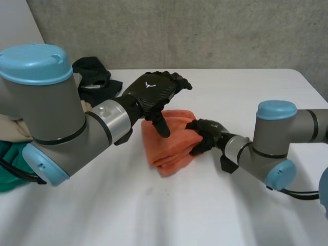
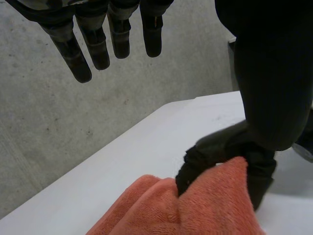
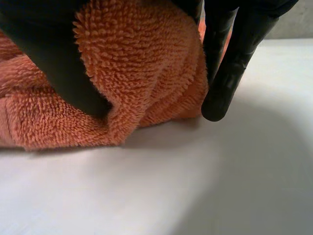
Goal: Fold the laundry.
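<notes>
Folded orange terry towel (image 1: pixel 169 141): centre of frame, on white bench (image 1: pixel 205 205). Right hand (image 1: pixel 206 134): fingers and thumb pinched on its right-side edge. Left hand (image 1: pixel 151 92): above towel, fingers relaxed, empty. Risk: unpinned, the fold may drag open if right hand pulls.
</notes>
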{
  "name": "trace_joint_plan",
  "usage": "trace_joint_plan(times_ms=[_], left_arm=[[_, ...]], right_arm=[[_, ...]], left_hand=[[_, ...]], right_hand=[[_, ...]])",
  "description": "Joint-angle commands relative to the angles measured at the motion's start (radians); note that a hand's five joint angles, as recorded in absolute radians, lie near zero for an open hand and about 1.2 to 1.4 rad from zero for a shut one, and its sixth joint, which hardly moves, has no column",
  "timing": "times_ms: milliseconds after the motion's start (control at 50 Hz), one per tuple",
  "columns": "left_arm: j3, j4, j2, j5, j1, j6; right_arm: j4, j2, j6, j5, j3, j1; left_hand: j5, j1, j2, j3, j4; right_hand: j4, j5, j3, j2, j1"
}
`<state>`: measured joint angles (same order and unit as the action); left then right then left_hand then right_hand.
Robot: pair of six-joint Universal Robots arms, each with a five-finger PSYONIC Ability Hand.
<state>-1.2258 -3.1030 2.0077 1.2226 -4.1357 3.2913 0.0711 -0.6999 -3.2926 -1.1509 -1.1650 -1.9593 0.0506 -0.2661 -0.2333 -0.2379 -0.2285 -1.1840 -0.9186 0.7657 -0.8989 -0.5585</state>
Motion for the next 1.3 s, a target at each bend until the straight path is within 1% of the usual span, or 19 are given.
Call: trace_joint_plan(times_ms=[20, 60, 80, 160, 280, 300, 380, 440, 520, 540, 560, 580, 600, 620, 700, 920, 1000, 1180, 1300], left_arm=[[0.008, -0.003, 0.0, 0.0, -0.001, 0.001], [0.011, -0.003, 0.0, 0.0, -0.003, 0.001], [0.012, -0.005, 0.0, 0.0, -0.008, 0.001], [0.015, -0.006, 0.0, -0.002, -0.011, -0.001], [0.023, -0.008, 0.002, -0.003, -0.024, -0.001], [0.028, -0.008, 0.005, -0.003, -0.026, -0.001], [0.037, -0.008, 0.017, -0.002, -0.024, -0.001], [0.038, -0.008, 0.02, -0.002, -0.024, 0.001], [0.038, -0.008, 0.028, 0.0, -0.024, -0.001], [0.038, -0.008, 0.028, -0.002, -0.024, -0.001], [0.038, -0.008, 0.029, -0.002, -0.024, -0.001], [0.038, -0.008, 0.029, -0.002, -0.024, 0.001], [0.038, -0.008, 0.032, -0.002, -0.024, -0.001], [0.038, -0.008, 0.036, 0.0, -0.026, -0.001], [0.037, -0.008, 0.039, 0.003, -0.026, -0.001], [0.009, -0.008, 0.039, 0.002, -0.024, -0.001], [-0.001, -0.006, 0.036, 0.002, -0.023, -0.002], [-0.004, -0.006, 0.04, 0.0, -0.023, -0.002], [-0.014, -0.006, 0.04, -0.003, -0.024, -0.001]], right_arm=[[0.002, 0.059, -0.03, -0.082, 0.155, 0.017], [0.002, 0.086, -0.028, -0.136, 0.234, 0.042], [0.001, 0.109, -0.027, -0.169, 0.287, 0.08], [-0.007, 0.167, -0.024, -0.237, 0.42, 0.198], [-0.054, 0.287, 0.014, -0.271, 0.666, 0.302], [-0.079, 0.33, 0.042, -0.282, 0.742, 0.339], [-0.126, 0.416, 0.147, -0.309, 0.896, 0.425], [-0.132, 0.442, 0.205, -0.309, 0.924, 0.444], [-0.143, 0.422, 0.243, -0.251, 0.857, 0.436], [-0.134, 0.387, 0.252, -0.193, 0.805, 0.435], [-0.129, 0.366, 0.261, -0.158, 0.777, 0.431], [-0.122, 0.347, 0.277, -0.123, 0.75, 0.425], [-0.11, 0.33, 0.295, -0.089, 0.722, 0.418], [-0.073, 0.297, 0.333, -0.025, 0.672, 0.392], [-0.022, 0.229, 0.389, 0.089, 0.564, 0.344], [-0.056, 0.24, 0.401, 0.221, 0.525, 0.249], [-0.054, 0.253, 0.413, 0.226, 0.539, 0.221], [-0.073, 0.322, 0.439, 0.194, 0.634, 0.221], [-0.094, 0.344, 0.441, 0.194, 0.659, 0.221]], left_hand=[[0.003, 0.038, 0.005, 0.01, 0.0], [0.003, 0.038, 0.005, 0.01, 0.0], [0.003, 0.038, 0.005, 0.01, 0.0], [0.006, 0.035, 0.002, 0.007, -0.003], [0.006, 0.035, 0.002, 0.007, -0.003], [0.009, 0.032, -0.001, 0.004, -0.006], [0.009, 0.032, -0.001, 0.004, -0.006], [0.009, 0.032, -0.001, 0.004, -0.006], [0.009, 0.032, -0.001, 0.004, -0.006], [0.009, 0.032, -0.001, 0.004, -0.006], [0.009, 0.032, -0.001, 0.004, -0.006], [0.009, 0.032, -0.001, 0.004, -0.006], [0.009, 0.032, -0.001, 0.004, -0.006], [0.009, 0.032, -0.001, 0.004, -0.006], [0.009, 0.032, -0.001, 0.004, -0.006], [0.009, 0.032, -0.001, 0.004, -0.006], [0.009, 0.032, -0.001, 0.004, -0.006], [0.009, 0.032, -0.001, 0.004, -0.006], [0.009, 0.032, -0.001, 0.004, -0.006]], right_hand=[[-0.212, -0.303, 0.631, -0.497, -0.838], [-0.212, -0.303, 0.631, -0.497, -0.838], [-0.212, -0.303, 0.631, -0.497, -0.838], [-0.212, -0.303, 0.631, -0.497, -0.838], [-0.212, -0.303, 0.631, -0.497, -0.838], [-0.212, -0.303, 0.631, -0.497, -0.838], [-0.212, -0.303, 0.631, -0.497, -0.838], [-0.212, -0.303, 0.631, -0.497, -0.838], [-0.212, -0.303, 0.631, -0.497, -0.838], [0.432, 0.341, -0.014, 0.147, -0.194], [0.912, 0.821, -0.494, 0.627, 0.287], [1.009, 0.919, -0.591, 0.724, 0.384], [1.009, 0.919, -0.591, 0.724, 0.384], [1.009, 0.919, -0.591, 0.724, 0.384], [1.009, 0.919, -0.591, 0.724, 0.384], [1.009, 0.919, -0.591, 0.724, 0.384], [1.009, 0.919, -0.591, 0.724, 0.384], [1.009, 0.919, -0.591, 0.724, 0.384], [1.005, 0.914, -0.587, 0.72, 0.38]])
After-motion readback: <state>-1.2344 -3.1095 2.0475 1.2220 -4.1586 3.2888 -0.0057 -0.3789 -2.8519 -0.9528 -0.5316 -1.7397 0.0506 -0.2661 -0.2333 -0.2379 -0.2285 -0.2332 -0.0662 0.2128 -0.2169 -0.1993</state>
